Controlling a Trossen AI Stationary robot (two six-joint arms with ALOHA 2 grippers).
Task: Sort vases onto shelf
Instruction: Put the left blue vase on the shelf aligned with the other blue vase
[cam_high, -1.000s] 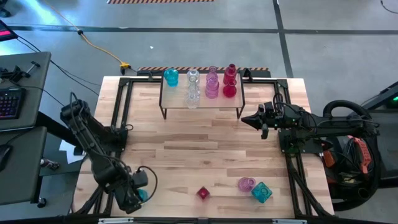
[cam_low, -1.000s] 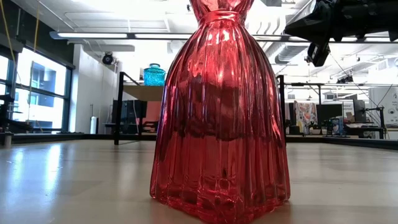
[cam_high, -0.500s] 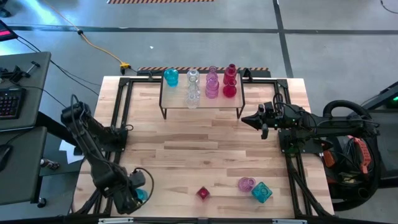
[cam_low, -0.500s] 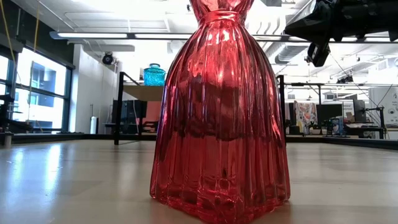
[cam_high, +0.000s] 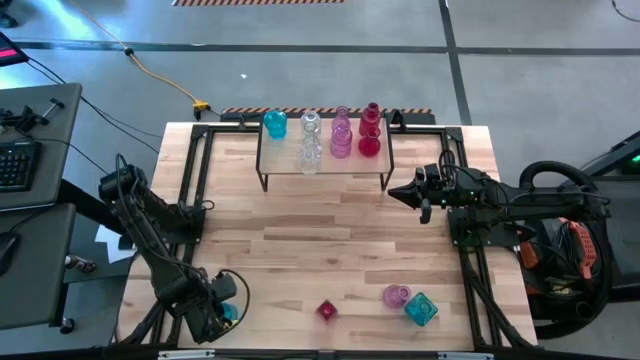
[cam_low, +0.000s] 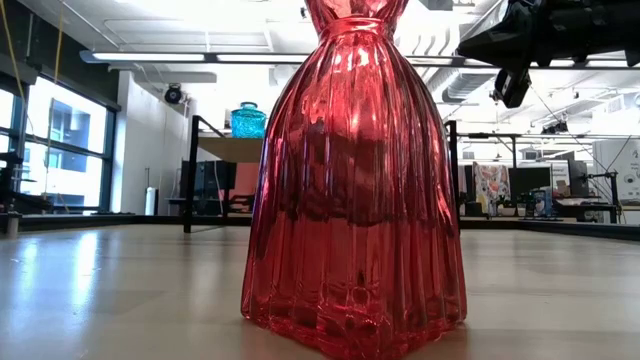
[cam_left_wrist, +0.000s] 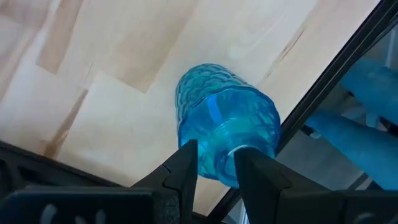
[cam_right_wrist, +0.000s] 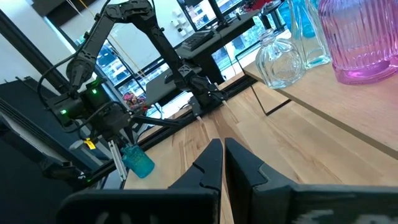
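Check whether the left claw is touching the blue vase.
Not touching. In the left wrist view the left claw has both fingers part open at the blue vase's mouth, not closed on it.

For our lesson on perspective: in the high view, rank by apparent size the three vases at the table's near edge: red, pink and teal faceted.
1. Teal faceted vase, largest.
2. Pink vase, slightly smaller.
3. Red vase, smallest.

grey concrete floor (cam_high: 300, 50) crossed by a yellow cable (cam_high: 160, 78); a desk with keyboard (cam_high: 18, 165) alongside; tall windows (cam_low: 60, 150) and ceiling strip lights (cam_low: 190, 57) beyond.
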